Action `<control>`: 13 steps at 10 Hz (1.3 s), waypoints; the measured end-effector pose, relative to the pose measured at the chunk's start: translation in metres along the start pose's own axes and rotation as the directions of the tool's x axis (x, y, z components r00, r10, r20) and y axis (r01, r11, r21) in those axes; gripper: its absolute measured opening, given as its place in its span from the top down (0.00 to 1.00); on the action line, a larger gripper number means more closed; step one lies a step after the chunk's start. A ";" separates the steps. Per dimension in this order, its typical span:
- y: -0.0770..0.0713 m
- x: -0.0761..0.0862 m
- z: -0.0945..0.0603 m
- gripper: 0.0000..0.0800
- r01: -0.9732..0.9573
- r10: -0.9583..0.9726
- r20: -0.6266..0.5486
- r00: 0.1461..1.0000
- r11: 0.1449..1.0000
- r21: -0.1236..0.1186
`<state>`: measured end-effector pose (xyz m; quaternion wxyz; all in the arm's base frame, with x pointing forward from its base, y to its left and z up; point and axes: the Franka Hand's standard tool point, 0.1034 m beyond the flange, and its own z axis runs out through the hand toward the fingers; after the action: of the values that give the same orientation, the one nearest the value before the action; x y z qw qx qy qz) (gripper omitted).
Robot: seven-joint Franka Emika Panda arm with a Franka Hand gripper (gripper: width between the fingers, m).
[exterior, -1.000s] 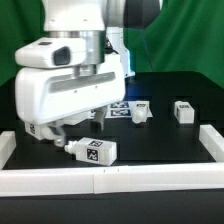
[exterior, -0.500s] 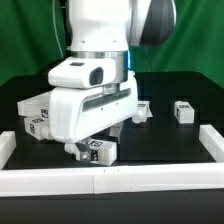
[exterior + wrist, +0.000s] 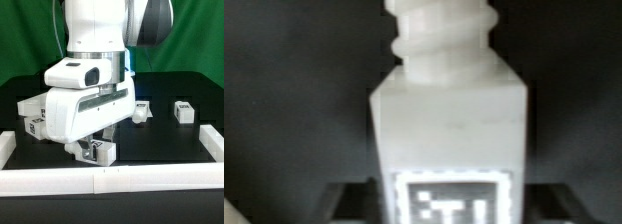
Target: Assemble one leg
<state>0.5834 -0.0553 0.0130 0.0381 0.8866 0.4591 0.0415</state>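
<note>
One leg, a small white block with a black-and-white tag, lies on the black table close to the front wall. My gripper is down over it. In the wrist view the leg fills the middle, with its threaded end pointing away and its tag near the fingers. The two dark fingertips stand at its two sides, and my gripper is closing on the leg. The leg still rests on the table.
Another leg lies at the exterior view's right, one just behind the arm, and a tagged white part at the left. A low white wall runs along the front and both sides.
The arm swung right and came down over the front leg. In the last half second it sank a little lower, with the fingers round the leg.
</note>
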 end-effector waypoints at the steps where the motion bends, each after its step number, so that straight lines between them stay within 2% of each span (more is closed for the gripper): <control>1: 0.000 0.000 0.000 0.61 0.000 0.000 0.000 1.000 1.000 0.000; 3: 0.001 -0.002 0.000 0.64 -0.001 0.001 0.001 1.000 1.000 -0.001; 4: 0.009 -0.016 0.000 0.64 0.054 -0.054 0.008 0.998 0.999 -0.001; 6: 0.026 -0.055 0.000 0.64 0.084 -0.084 0.023 0.996 0.996 0.003; 7: 0.030 -0.066 0.001 0.64 0.069 -0.069 0.025 0.997 0.998 0.002; 8: 0.032 -0.070 0.001 0.64 0.061 -0.060 0.023 0.998 0.998 -0.005; 13: 0.033 -0.068 0.001 0.64 0.060 -0.059 0.019 0.998 0.998 -0.010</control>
<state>0.5713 -0.1295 0.0133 0.0483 0.8727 0.4847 0.0342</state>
